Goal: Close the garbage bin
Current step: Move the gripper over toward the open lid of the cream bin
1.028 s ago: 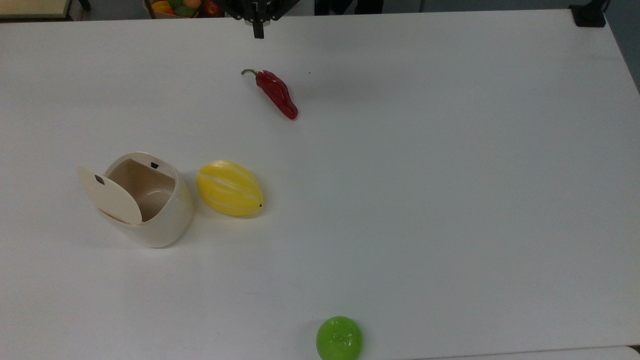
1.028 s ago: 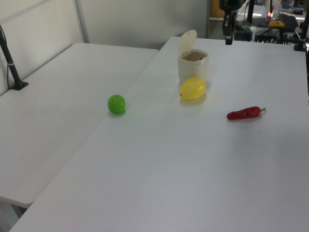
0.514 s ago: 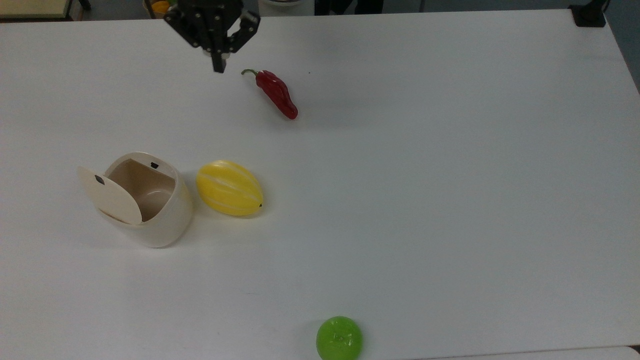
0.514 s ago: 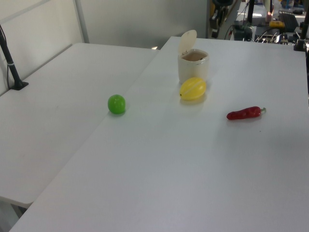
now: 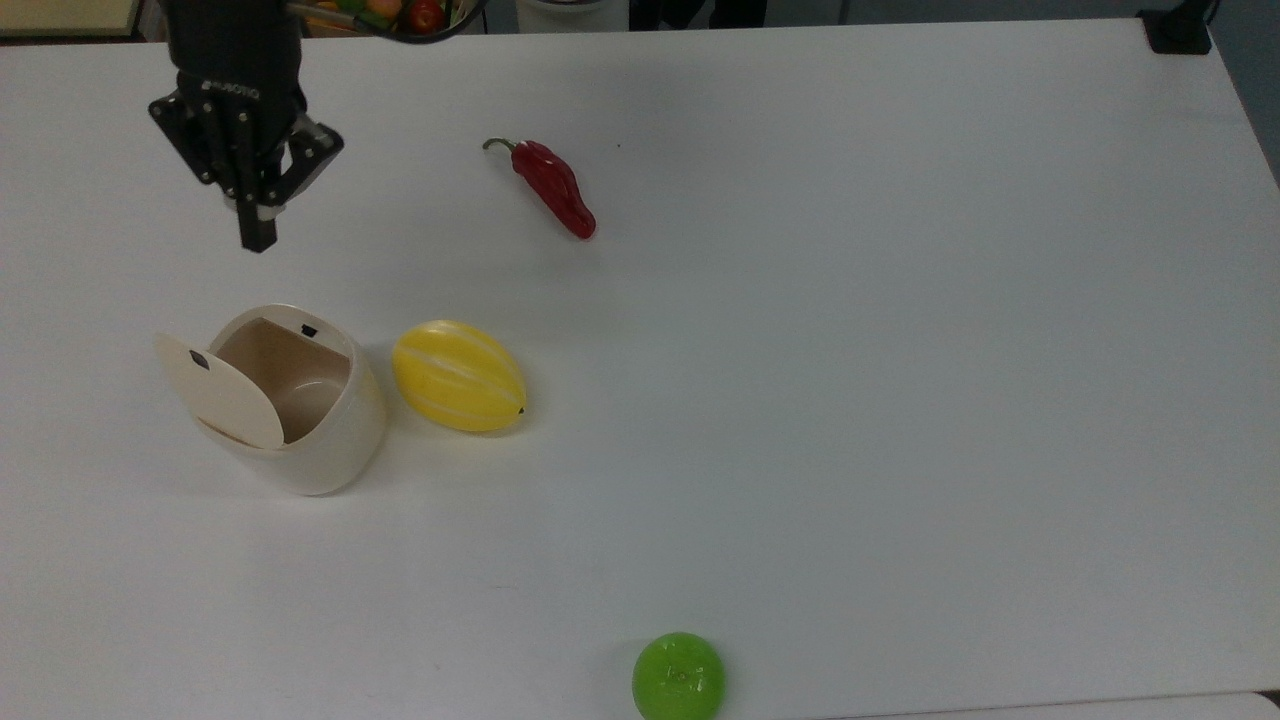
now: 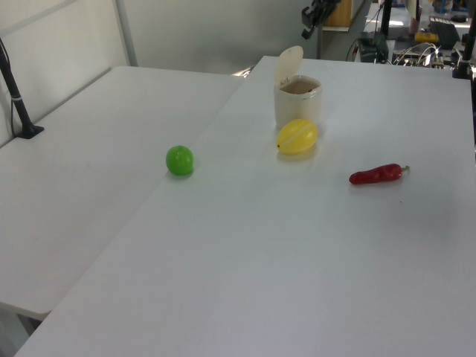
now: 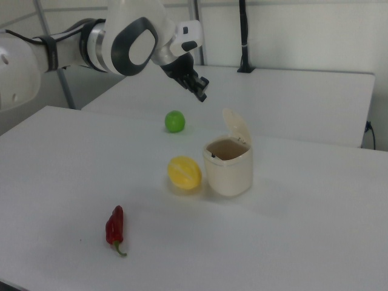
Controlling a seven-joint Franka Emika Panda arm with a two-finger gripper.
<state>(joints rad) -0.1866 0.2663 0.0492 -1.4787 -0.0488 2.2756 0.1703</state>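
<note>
Top view: garbage bin (image 5: 300, 420) stands on the white table (image 5: 850, 400), lid (image 5: 222, 392) up and open, leaning off the bin's rim toward the top view's left, small black mark on the lid's inner face and another on the far inner wall; inside looks empty. Gripper (image 5: 258, 238) hangs above the table beyond the bin toward the top view's upper edge, apart from it, fingers pressed together into one black tip. Yellow melon (image 5: 459, 376) lies just beside the bin on the top view's right, narrow gap between them. Red chili pepper (image 5: 553, 187) is further from the bin, up and to the top view's right. Green apple (image 5: 678, 677) is well apart from the bin, near the table's lower edge. Nothing sits between gripper and bin. Left view: bin (image 6: 297, 102) at the far part of the table, lid upright on the side toward the left view's left; gripper (image 6: 306, 32) above and behind the bin, clear of the lid; melon (image 6: 297, 137) right in front of the bin; pepper (image 6: 379, 175) off to the left view's right of the bin; apple (image 6: 179, 161) to the left view's left of it. Right view: bin (image 7: 229, 165) mid-table, lid tilted back; gripper (image 7: 202, 95) above it to the right view's left, not touching; melon (image 7: 184, 173) beside the bin on the right view's left; pepper (image 7: 114, 229) nearer the camera; apple (image 7: 174, 121) behind the bin.
</note>
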